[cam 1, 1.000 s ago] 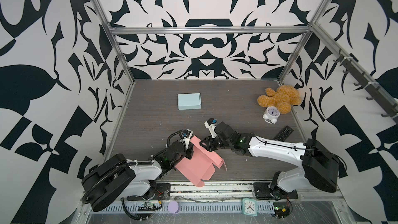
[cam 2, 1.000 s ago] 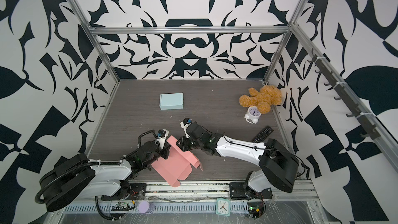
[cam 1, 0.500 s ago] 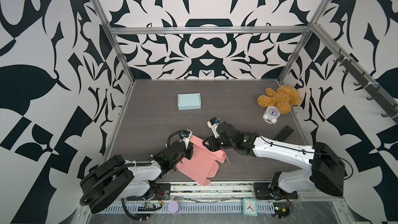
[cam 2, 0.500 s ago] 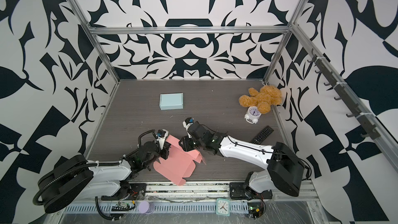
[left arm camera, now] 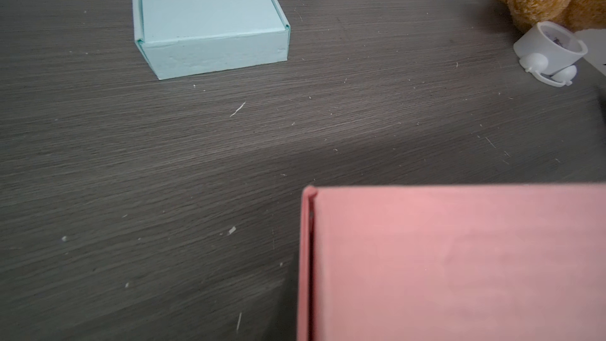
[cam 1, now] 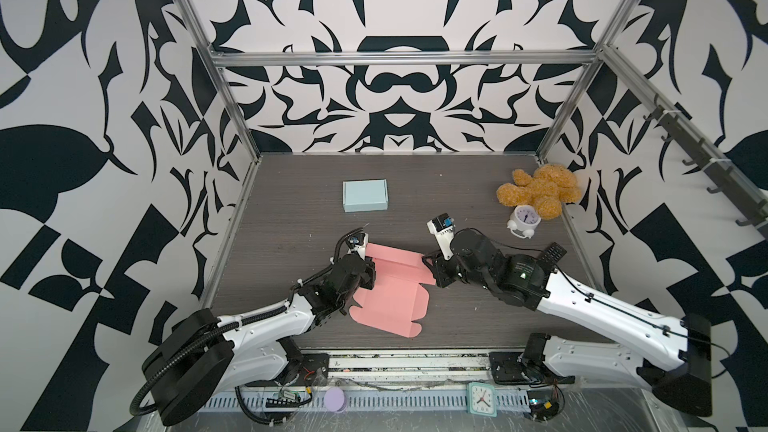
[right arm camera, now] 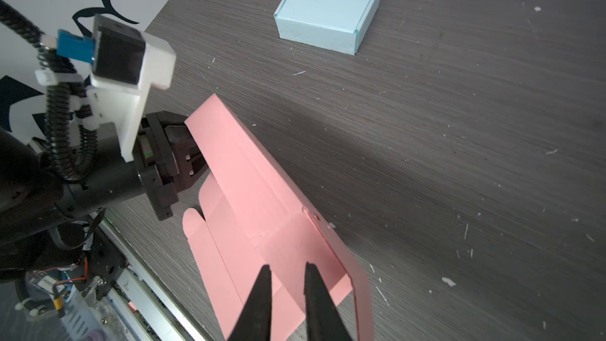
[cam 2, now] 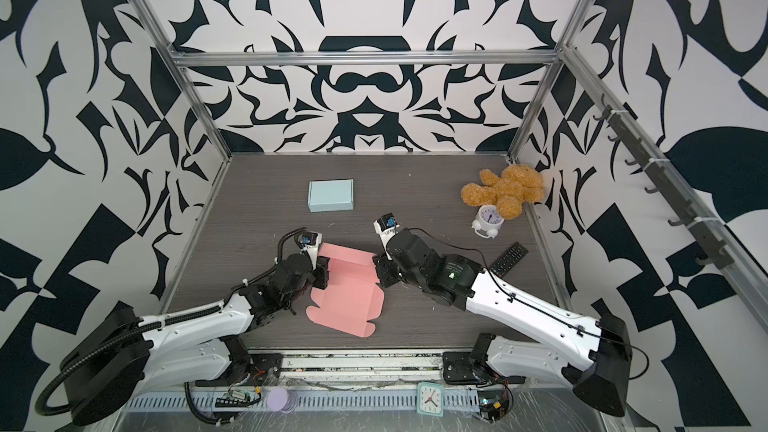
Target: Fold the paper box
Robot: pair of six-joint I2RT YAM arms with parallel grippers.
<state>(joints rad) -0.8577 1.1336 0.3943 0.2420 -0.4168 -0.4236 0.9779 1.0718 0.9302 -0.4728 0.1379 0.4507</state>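
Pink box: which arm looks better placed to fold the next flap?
Right, probably. The right tool hangs over the pink box's right flap, jaws slightly apart; the left tool is clamped on its opposite edge.

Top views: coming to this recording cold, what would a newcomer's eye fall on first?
The pink paper box stands out most. It is a part-folded blank near the front edge of the table, with one long flap raised. The left pincer and right pincer close in on it from either side. Behind it a closed light blue box sits mid-table, and a teddy bear lies in the far right corner.
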